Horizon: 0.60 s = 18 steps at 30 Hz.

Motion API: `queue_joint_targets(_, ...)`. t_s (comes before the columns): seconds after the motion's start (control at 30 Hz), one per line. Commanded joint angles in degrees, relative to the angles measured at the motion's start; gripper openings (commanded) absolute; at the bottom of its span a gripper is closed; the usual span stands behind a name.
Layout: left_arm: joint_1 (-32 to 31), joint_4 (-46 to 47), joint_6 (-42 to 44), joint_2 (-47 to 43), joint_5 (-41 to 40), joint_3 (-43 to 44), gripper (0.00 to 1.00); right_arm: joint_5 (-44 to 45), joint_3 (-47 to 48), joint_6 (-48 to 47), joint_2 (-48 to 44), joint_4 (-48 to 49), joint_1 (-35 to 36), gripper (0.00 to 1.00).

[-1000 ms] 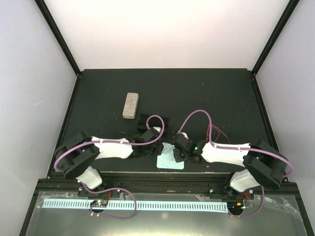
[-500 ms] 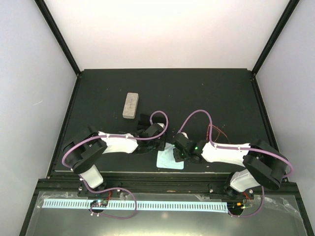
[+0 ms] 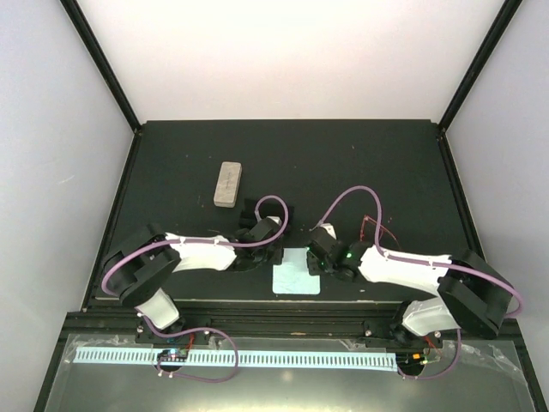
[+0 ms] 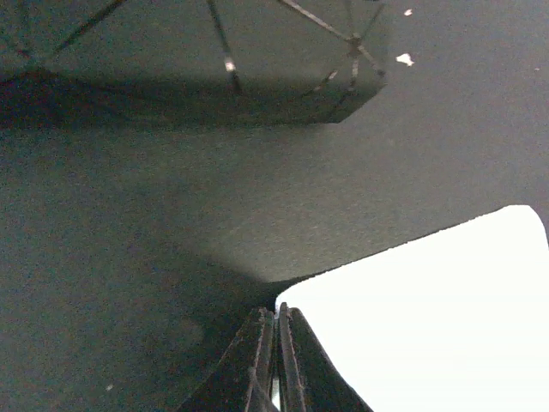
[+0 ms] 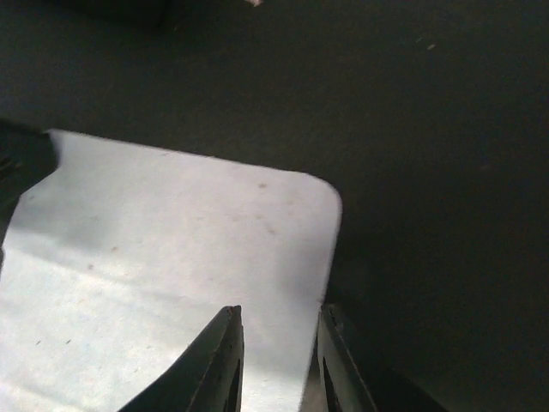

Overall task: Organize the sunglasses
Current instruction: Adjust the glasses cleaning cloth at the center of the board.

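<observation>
The left claw (image 4: 276, 319) is clenched on one far corner of the light blue cloth (image 3: 296, 280). The right claw (image 5: 280, 311) is released, its fingers straddling the cloth's other far corner without gripping. It would be best to close the right one there first, then move both together, low and level (a one-sided tug would crumple it). The red sunglasses (image 3: 377, 228) seem to lie on the mat (image 3: 343, 163) just behind the right arm. The black pair I cannot pick out.
</observation>
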Motion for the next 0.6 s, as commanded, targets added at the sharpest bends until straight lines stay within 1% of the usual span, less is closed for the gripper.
queue_joint_targets(0.0, 0.66, -1.77, -1.33, -2.24, -2.87, -0.86, 0.02, 5.25, 1.99, -0.49, 0.47, -1.66, -1.72, 0.28)
queue_joint_targets(0.07, 0.77, -2.09, -1.17, -1.98, -2.42, -0.59, 0.02, 5.13, 2.57, -1.55, 1.88, -1.61, -2.82, 0.28)
queue_joint_targets(0.1, 0.84, -2.12, -1.17, -1.96, -2.27, -0.61, 0.05, 4.95, 2.85, -2.05, 2.52, -1.54, -3.20, 0.29)
queue_joint_targets(0.23, 1.12, -3.00, -1.54, -3.11, -3.23, -1.02, 0.30, 4.32, 4.43, -4.06, 4.65, -1.14, -4.25, 0.31)
queue_joint_targets(0.3, 1.30, -3.84, -1.32, -4.05, -4.34, -0.92, 0.36, 3.79, 5.55, -5.17, 5.77, -1.26, -4.42, 0.32)
queue_joint_targets(0.4, 1.73, -4.73, -0.76, -4.84, -4.81, -0.61, 0.39, 3.15, 6.56, -6.17, 7.47, -0.99, -4.50, 0.33)
queue_joint_targets(0.57, 2.66, -4.65, 0.01, -3.40, -3.84, -0.08, 0.39, 1.68, 8.03, -7.38, 10.24, -0.30, -5.08, 0.33)
